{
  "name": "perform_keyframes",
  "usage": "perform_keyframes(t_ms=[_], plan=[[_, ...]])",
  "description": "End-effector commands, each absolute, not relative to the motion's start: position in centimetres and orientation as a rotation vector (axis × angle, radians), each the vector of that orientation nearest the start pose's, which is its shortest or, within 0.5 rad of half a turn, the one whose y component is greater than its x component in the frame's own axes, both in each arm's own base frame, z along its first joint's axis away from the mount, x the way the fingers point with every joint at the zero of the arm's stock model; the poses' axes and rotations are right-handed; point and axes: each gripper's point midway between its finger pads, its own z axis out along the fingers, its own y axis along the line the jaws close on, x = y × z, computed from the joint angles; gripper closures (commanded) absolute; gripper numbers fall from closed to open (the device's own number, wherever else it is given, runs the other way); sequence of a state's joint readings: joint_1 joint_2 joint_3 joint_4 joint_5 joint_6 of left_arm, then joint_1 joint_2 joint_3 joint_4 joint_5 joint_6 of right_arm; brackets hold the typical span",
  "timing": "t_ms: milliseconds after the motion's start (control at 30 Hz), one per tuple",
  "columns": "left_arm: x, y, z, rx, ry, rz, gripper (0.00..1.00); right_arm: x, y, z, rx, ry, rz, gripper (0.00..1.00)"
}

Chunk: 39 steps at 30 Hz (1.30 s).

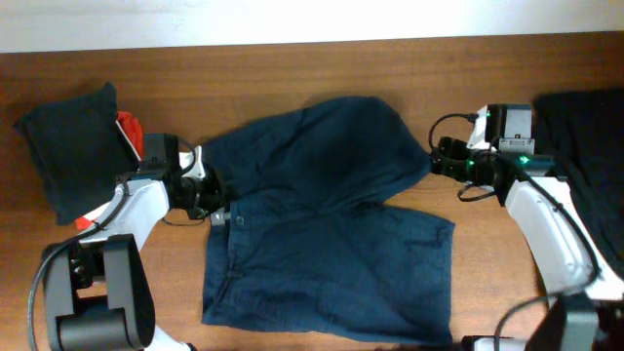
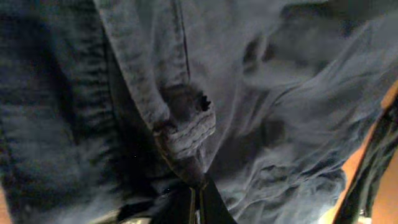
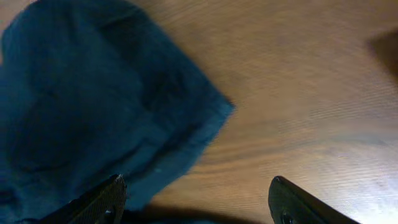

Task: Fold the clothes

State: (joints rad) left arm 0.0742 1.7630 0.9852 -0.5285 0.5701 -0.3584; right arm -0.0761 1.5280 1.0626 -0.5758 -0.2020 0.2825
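A brown wooden table with fine grain fills nearly the whole view. Beyond the table's far edge runs a plain white strip. The light on the table is soft and even.

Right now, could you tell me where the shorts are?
In the overhead view, the shorts lie centred on the table, waistband in the left pincer.

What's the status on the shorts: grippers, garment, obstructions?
Left gripper shut on shorts waistband. Right gripper open by leg hem. Shorts spread out, rumpled, unfolded. Dark cloth far left, black cloth far right, both clear of shorts.
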Motion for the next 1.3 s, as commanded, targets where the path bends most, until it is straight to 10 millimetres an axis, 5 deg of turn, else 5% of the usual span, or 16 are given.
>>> perform_keyframes(t_ms=[0, 200, 367, 433, 500, 667, 767, 900, 1033, 1100, 1167, 1267], plan=[[33.4, -5.2, 2.2, -0.527, 2.882, -0.71, 0.99, 39.8, 1.6, 7.0, 0.344, 2.634, 0.429, 0.24], [31.2, -4.1, 1.4, -0.582, 2.981, -0.593, 0.99, 44.1, 0.8, 2.7, 0.46, 2.549, 0.428, 0.28], [31.5, -4.1, 1.4, -0.577, 2.969, -0.592, 0.99, 43.2, 4.3, -0.5, 0.417, 2.62, 0.678, 0.42], [31.5, -3.9, 1.3, -0.578, 2.969, -0.576, 0.99, 42.7, 5.8, -0.3, 0.383, 2.627, 0.8, 0.61], [31.5, -3.9, 1.3, -0.577, 2.969, -0.576, 0.99, 42.4, 6.6, 0.5, 0.35, 2.615, 0.892, 0.96], [30.2, -3.1, 0.9, -0.611, 3.025, -0.493, 0.99, 41.9, 1.0, 4.7, 0.508, 2.574, 0.829, 0.96], [26.8, 0.8, 0.3, -0.724, 3.142, -0.199, 0.99, 40.4, -3.2, 9.7, 0.541, 2.541, 0.664, 0.96], [27.2, 1.2, 0.4, -0.798, 3.104, -0.291, 0.99, 38.2, -1.7, 11.9, 0.439, 2.583, 0.626, 0.96], [27.9, 1.3, 0.3, -0.782, 3.078, -0.285, 0.99, 35.3, 4.1, 11.3, 0.055, 2.707, 0.724, 0.95], [27.6, 2.1, 0.2, -0.785, 3.088, -0.212, 0.99, 32.8, 6.4, 10.1, -0.271, 2.8, 0.639, 0.71], [27.1, 2.7, 0.2, -0.789, 3.103, -0.147, 0.99, 33.2, 3.9, 8.9, -0.116, 2.878, 0.366, 0.7], [26.6, 2.8, 0.2, -0.793, 3.119, -0.126, 0.99, 36.2, -0.3, 9.2, 0.303, 2.773, 0.147, 0.48]])
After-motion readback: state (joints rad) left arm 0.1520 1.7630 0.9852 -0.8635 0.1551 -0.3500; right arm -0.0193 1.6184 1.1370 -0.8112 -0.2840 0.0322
